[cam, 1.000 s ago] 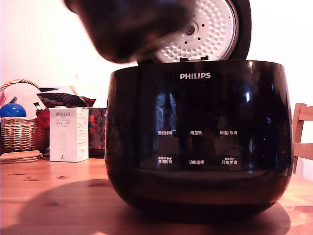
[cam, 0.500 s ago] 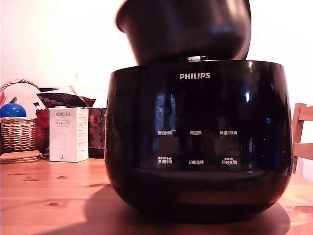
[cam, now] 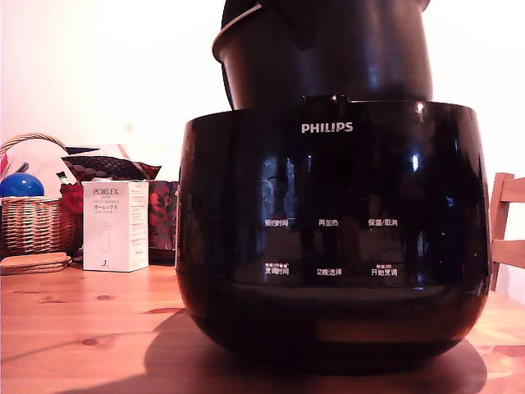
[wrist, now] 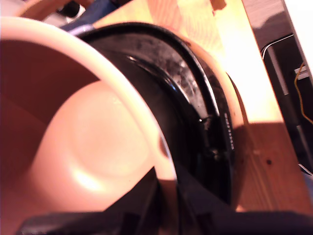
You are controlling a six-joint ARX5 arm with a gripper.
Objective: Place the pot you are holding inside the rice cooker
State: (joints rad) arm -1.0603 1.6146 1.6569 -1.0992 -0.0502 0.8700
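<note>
Since half a second ago, the pot has sunk lower into the rice cooker.
Its bottom is already below the opening; the claw grasps the pot rim. Next I judge: lower straight, centred, then release.

The exterior view sits low, almost at the level of the table, and faces the front of the rice cooker head-on from very near, so the cooker fills the centre and right of the frame; a box and a basket lie farther back toward 9 o'clock. The wrist view looks steeply down from just above the pot, straight into its inside; both views share the pot, the cooker's upper rim and the wooden table.
</note>
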